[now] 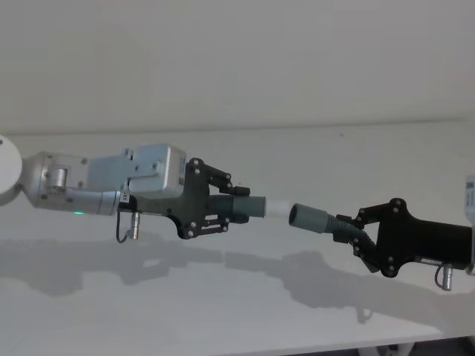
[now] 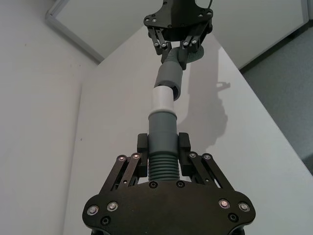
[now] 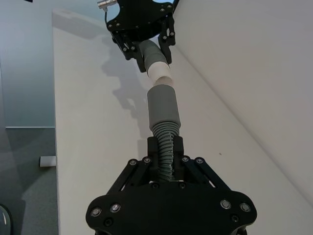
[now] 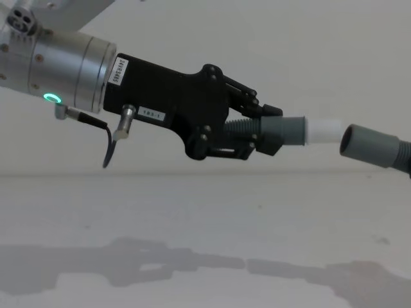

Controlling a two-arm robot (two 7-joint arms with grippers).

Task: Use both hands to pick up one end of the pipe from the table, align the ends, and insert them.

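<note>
We hold both pipe pieces aloft, left gripper (image 1: 239,205) and right gripper (image 1: 355,231) jaws clamped; white tip (image 1: 278,208) faces socket mouth (image 1: 297,216), insertion pending.

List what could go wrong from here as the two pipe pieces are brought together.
1. The white tip and the grey socket mouth sit at slightly different angles in the chest view; pushing now might make the tip catch the rim instead of entering.
2. The right gripper holds its piece by the ribbed section, which may flex under push.
3. Both pieces hang above the table; a slip from the left gripper would drop one.
</note>
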